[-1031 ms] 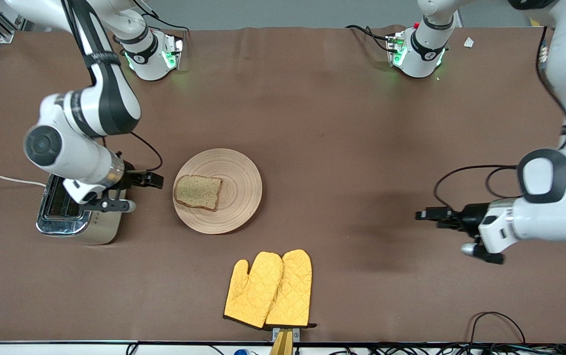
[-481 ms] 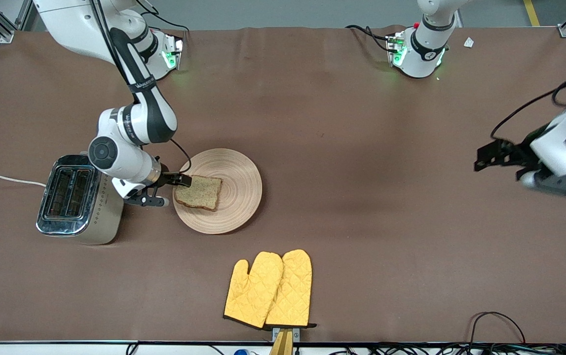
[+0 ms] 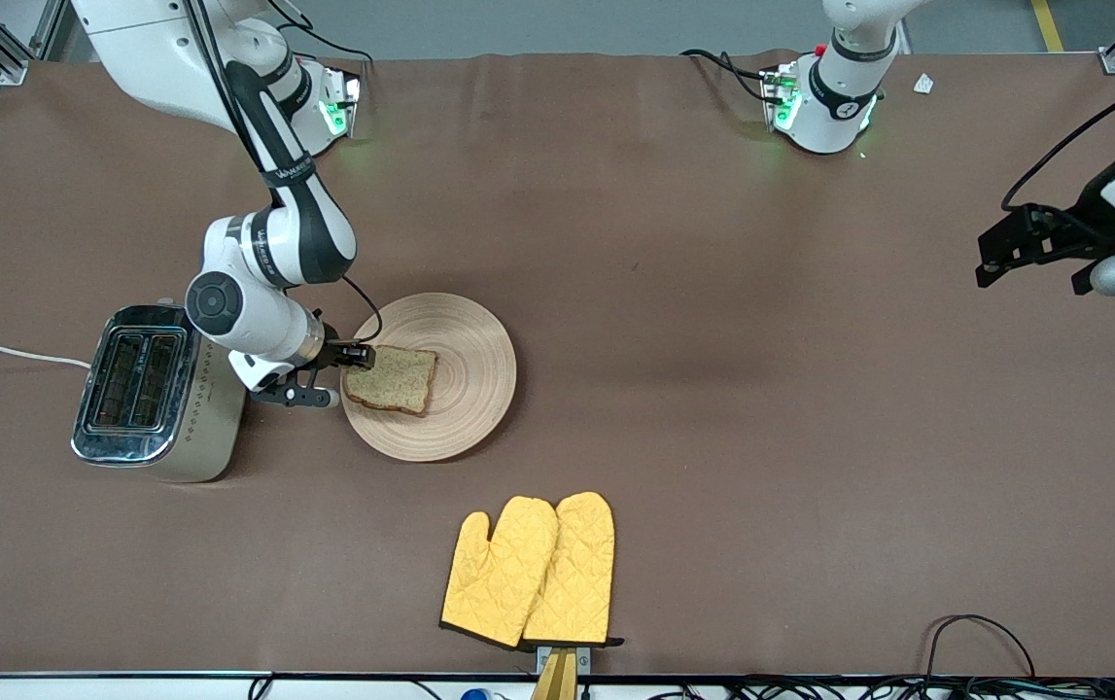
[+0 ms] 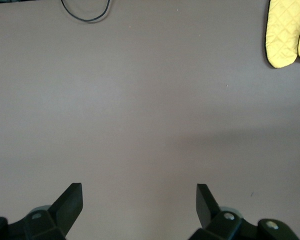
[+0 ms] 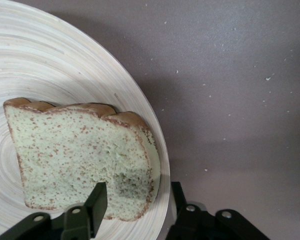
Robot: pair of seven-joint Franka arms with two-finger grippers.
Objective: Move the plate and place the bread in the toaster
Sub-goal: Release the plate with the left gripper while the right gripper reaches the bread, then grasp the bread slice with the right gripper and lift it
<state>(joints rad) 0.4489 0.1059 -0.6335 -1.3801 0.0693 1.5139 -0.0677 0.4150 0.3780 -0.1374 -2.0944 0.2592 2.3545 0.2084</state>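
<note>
We see the right gripper (image 3: 359, 356) down at the bread (image 3: 391, 378), its fingers (image 5: 96, 200) apart on either side of the slice's corner, not yet clamped. The bread lies on the plate (image 3: 465, 389), mid-table, beside the toaster (image 3: 151, 394) that stands near the table's edge at the right arm's end. The left gripper (image 3: 1004, 255) waits with jaws wide apart over the table's other end. Yellow mitts (image 3: 530, 571) lie by the table's front edge. We can read no lettering.

Brown speckled bread (image 3: 392, 379) flat on round grooved wooden plate (image 3: 465, 408), crust corner between right gripper's fingers (image 5: 97, 200). Cream, chrome-topped toaster (image 3: 154, 394) upright, just past them.
</note>
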